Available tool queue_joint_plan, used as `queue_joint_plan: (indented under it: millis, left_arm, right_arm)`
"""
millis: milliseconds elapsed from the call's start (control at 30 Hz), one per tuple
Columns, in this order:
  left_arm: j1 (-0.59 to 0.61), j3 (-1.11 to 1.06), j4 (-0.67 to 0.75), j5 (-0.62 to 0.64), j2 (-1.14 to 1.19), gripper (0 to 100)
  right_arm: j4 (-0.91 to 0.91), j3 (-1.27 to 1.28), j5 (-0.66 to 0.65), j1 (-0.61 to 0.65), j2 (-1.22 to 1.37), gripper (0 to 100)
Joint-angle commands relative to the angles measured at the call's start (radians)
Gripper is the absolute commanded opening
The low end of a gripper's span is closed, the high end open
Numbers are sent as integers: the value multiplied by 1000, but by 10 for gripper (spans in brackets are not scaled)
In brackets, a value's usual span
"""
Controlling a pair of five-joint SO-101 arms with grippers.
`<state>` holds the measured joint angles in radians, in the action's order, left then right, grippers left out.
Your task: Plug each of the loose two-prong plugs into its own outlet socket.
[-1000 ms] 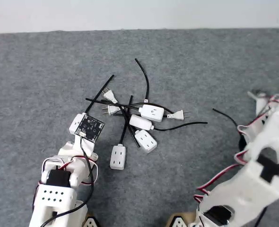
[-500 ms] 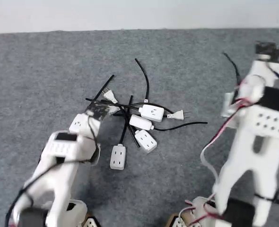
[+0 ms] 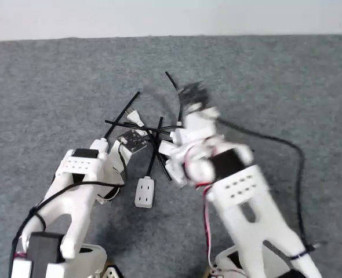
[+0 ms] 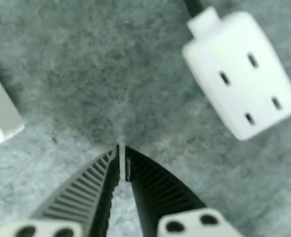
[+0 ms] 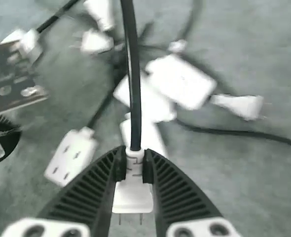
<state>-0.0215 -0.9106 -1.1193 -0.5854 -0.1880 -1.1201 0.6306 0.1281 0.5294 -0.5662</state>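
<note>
My right gripper (image 5: 133, 154) is shut on a white two-prong plug (image 5: 131, 195). Its prongs point back toward the wrist and its black cord (image 5: 131, 74) runs out ahead. In the high view the right arm (image 3: 203, 147) hangs over the tangle of cords, covering its right half. Beneath it lie a white outlet socket (image 5: 71, 155), a second socket (image 5: 182, 81) and a loose plug (image 5: 239, 103). My left gripper (image 4: 120, 153) is shut on nothing, tips close to the carpet beside a white outlet socket (image 4: 241, 74). Another socket (image 3: 144, 193) lies between the arms.
Two more loose plugs (image 3: 135, 118) lie at the pile's far left with black cords crossing. The held plug's cord (image 3: 298, 174) sticks out ahead and to the left over grey carpet (image 3: 275, 75). A white wall edge (image 3: 171, 17) borders the back.
The right arm has swung from the far right to over the pile, carrying its plug and cord. The left arm has stayed by the pile's left side.
</note>
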Motion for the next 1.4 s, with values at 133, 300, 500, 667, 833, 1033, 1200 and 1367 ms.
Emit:
queue_joint_plan:
  millis: [133,300,500,667,833,1033,1200,1367]
  left_arm:
    - [-20,-30,21,-18,-83,13]
    - [-20,-30,20,-18,-80,13]
    - [-20,-30,20,-18,-81,13]
    - [-20,-30,20,-18,-80,13]
    - [-21,-30,29,-15,-80,13]
    - [-21,-30,31,-15,-80,13]
    - [-21,-35,31,-18,-86,13]
    - [-23,-36,29,-23,-86,13]
  right_arm:
    - [104,64,26,156,-47,8]
    - [108,63,44,142,-45,8]
    - [110,60,51,145,-48,8]
    - [74,41,37,81,-82,8]
    - [39,57,3,122,-188,8]
    - [119,141,5,245,-176,8]
    - [176,143,43,255,-77,8]
    - [229,137,48,255,1,8]
